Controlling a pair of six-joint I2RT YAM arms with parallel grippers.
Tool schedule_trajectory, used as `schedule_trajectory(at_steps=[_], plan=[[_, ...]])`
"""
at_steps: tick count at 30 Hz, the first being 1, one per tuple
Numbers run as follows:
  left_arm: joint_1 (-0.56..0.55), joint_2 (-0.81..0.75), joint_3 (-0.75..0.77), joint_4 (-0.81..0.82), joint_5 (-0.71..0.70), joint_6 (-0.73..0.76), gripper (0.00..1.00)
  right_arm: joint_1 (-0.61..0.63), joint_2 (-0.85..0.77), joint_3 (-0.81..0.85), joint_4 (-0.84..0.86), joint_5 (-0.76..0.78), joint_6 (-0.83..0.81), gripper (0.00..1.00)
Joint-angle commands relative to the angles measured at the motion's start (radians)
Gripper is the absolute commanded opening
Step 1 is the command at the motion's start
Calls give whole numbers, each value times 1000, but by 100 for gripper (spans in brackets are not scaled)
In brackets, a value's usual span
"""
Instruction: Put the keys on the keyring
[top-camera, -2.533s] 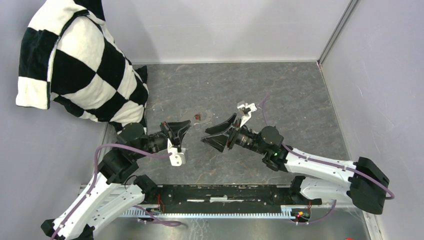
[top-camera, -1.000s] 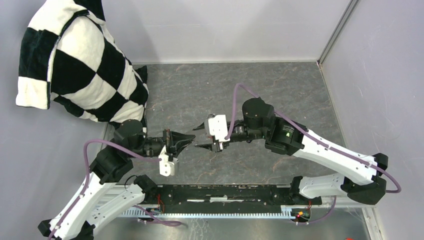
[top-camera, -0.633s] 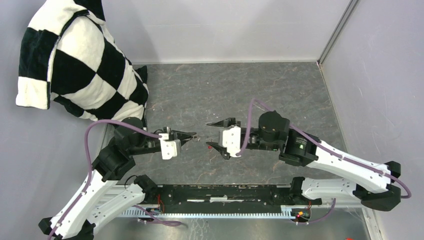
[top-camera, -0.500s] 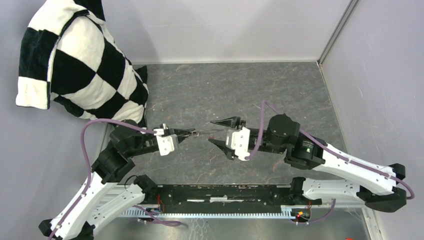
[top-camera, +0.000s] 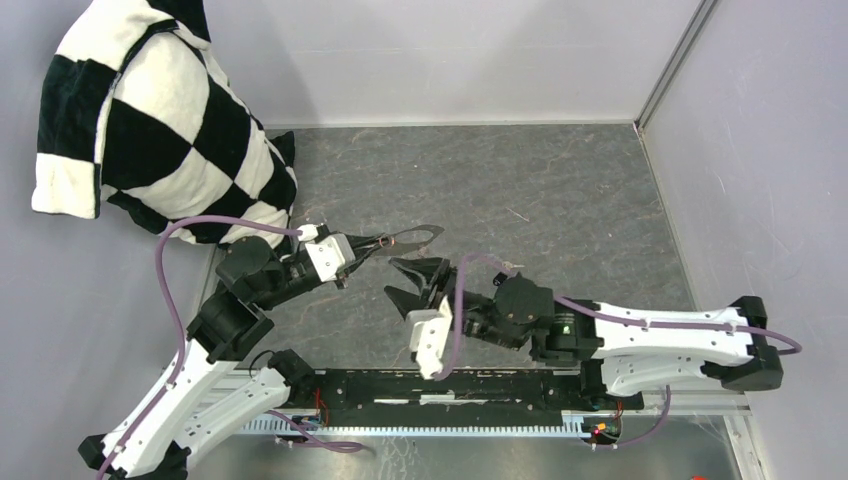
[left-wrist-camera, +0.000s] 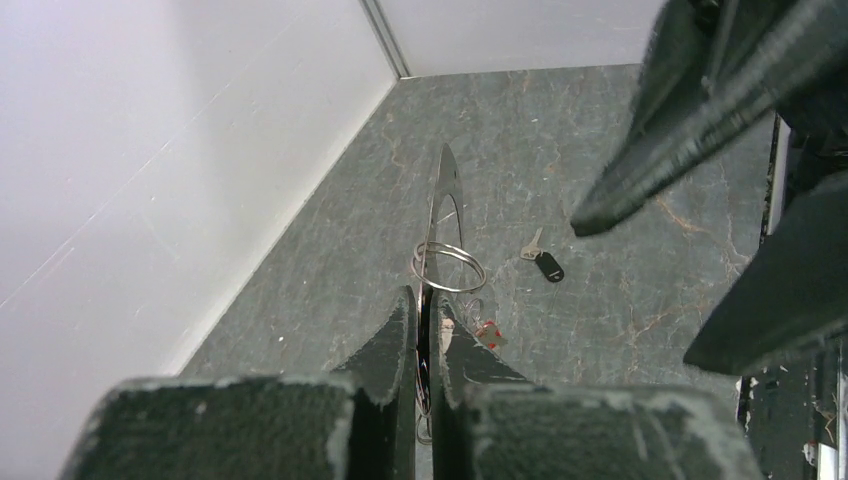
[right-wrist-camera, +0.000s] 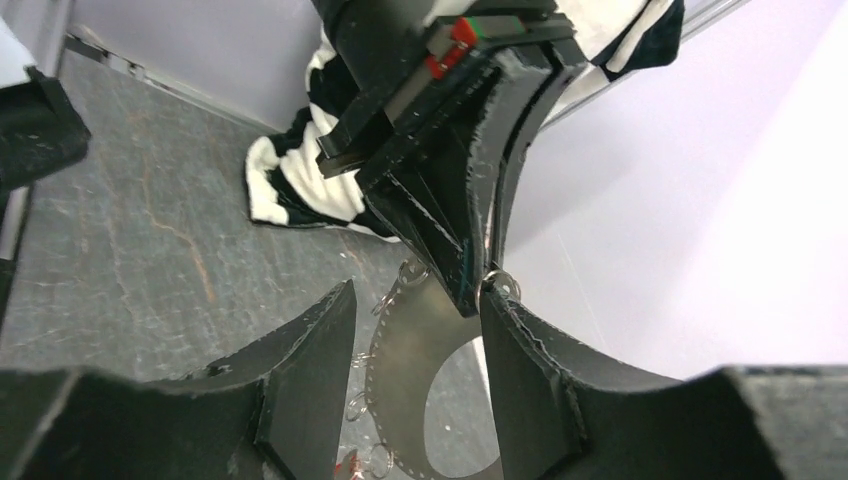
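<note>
Right end effector dropped back, spread wide; left end effector clamps keyring.

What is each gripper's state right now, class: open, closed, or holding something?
Left gripper: closed on the keyring.
Right gripper: open, holding nothing.

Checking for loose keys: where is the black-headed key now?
Left wrist view: the black-headed key lies on the table, apart from and right of the keyring clamped in the left gripper.

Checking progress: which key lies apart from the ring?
The black-headed key, alone on the table; the red one is close beside the ring in the left gripper.
</note>
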Motion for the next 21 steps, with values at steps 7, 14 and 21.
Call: schedule_trajectory(at_steps=[7, 14, 21], plan=[[0, -22, 45, 15, 27, -28, 2, 69, 64, -6, 188, 246, -201, 48], [0, -29, 44, -6, 63, -6, 2, 69, 83, 18, 152, 252, -214, 38], [0, -26, 56, -20, 72, 4, 2, 69, 108, 47, 104, 234, -242, 35]])
